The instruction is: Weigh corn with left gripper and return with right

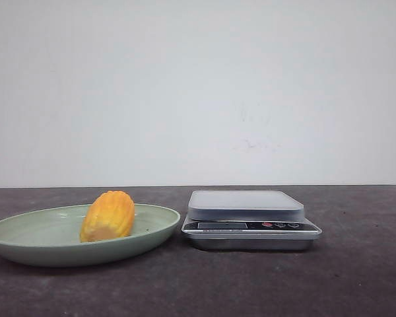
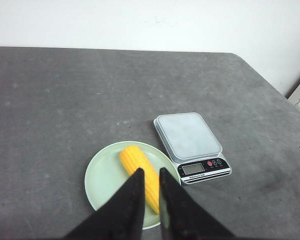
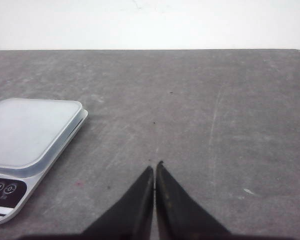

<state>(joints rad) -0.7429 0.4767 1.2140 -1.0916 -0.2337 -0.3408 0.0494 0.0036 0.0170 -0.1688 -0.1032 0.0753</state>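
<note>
The corn [image 1: 108,215] is a stubby yellow-orange cob lying in a pale green plate [image 1: 26,238] left of a silver kitchen scale [image 1: 245,206]. In the left wrist view the corn [image 2: 136,159] lies on the plate [image 2: 102,177], with the scale [image 2: 189,135] beside it. My left gripper [image 2: 150,171] hovers well above the corn with its jaws a narrow gap apart and empty. My right gripper [image 3: 154,166] is shut and empty above bare table, off the scale's [image 3: 30,127] right side. Neither gripper shows in the front view.
The dark grey table [image 1: 356,277] runs to a white wall behind. The scale's display and buttons [image 2: 202,166] face the front. The table's far right corner and edge [image 2: 270,82] show in the left wrist view.
</note>
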